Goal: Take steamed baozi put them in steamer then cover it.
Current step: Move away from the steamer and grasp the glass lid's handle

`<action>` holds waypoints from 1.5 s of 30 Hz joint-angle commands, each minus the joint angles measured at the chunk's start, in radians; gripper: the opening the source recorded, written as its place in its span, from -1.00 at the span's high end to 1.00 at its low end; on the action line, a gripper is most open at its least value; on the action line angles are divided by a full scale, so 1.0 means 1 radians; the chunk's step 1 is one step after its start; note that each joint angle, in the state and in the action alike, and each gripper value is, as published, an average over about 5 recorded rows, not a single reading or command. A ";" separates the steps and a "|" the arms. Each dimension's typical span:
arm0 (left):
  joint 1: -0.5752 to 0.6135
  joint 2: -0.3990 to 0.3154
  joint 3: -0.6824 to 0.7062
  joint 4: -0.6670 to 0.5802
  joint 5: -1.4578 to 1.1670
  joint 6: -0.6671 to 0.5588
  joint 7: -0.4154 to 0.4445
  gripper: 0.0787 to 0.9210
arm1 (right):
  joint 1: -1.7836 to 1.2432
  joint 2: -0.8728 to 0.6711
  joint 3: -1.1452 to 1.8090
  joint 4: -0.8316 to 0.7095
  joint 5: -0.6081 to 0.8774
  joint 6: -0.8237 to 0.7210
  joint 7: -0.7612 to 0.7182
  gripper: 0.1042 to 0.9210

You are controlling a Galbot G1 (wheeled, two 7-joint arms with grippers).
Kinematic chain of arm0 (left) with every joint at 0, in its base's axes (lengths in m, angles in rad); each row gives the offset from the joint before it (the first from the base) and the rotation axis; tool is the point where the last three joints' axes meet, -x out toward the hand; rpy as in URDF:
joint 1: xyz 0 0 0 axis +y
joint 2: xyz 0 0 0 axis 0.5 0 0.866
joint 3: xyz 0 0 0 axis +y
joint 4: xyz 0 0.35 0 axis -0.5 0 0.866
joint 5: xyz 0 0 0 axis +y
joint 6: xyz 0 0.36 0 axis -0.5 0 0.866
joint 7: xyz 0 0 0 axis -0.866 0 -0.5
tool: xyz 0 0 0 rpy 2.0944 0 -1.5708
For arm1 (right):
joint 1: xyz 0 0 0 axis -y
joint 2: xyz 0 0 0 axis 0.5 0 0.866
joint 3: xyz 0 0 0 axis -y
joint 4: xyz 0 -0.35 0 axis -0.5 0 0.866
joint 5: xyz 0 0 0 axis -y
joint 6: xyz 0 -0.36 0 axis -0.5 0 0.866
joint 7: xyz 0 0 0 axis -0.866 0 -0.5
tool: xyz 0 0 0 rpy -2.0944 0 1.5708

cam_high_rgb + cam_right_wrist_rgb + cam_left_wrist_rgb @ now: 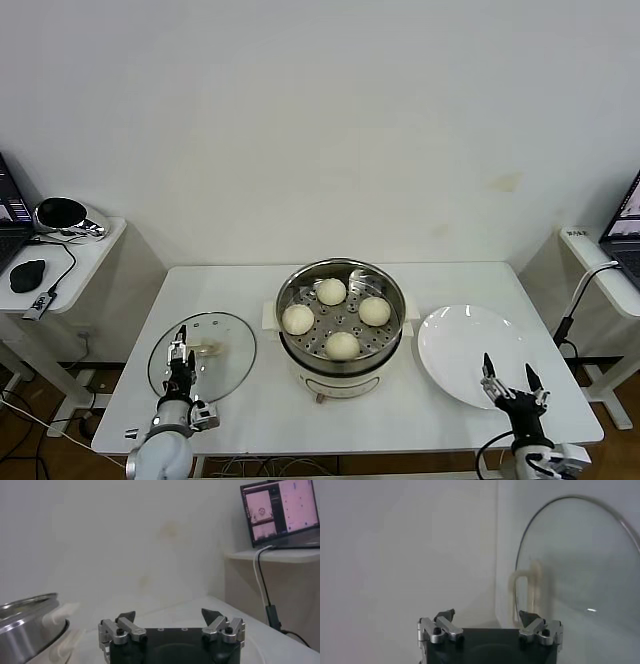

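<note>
- You see four steamed baozi (331, 291) on the perforated tray inside the steamer (341, 284); each is smooth, round and cream-white, and they lie apart from one another in a rough ring
- The steamer is a round, shiny steel pot on a white base, standing at the middle of the white table (250, 410)
- The cover (228, 338) lies flat on the table to the robot's left of the steamer, apart from it; it is clear glass with a metal rim and a cream-white handle (526, 592) at its centre
- The left gripper (179, 353) sits over the near edge of the cover, its fingers spread and holding nothing, just short of the handle in the left wrist view
- The right gripper (511, 380) is at the near edge of the white plate (458, 345), which lies on the robot's right of the steamer; its fingers are spread and hold nothing
- Behind the table you see a plain pale wall
- A side table (95, 245) on the robot's left carries a dark mouse (27, 275) and a cable
- A lit laptop screen (281, 510) stands on a shelf at the right
</note>
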 commanded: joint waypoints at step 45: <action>-0.155 -0.028 0.003 0.226 -0.053 0.016 -0.103 -0.47 | 0.003 0.003 0.008 -0.035 -0.024 0.006 -0.009 -0.76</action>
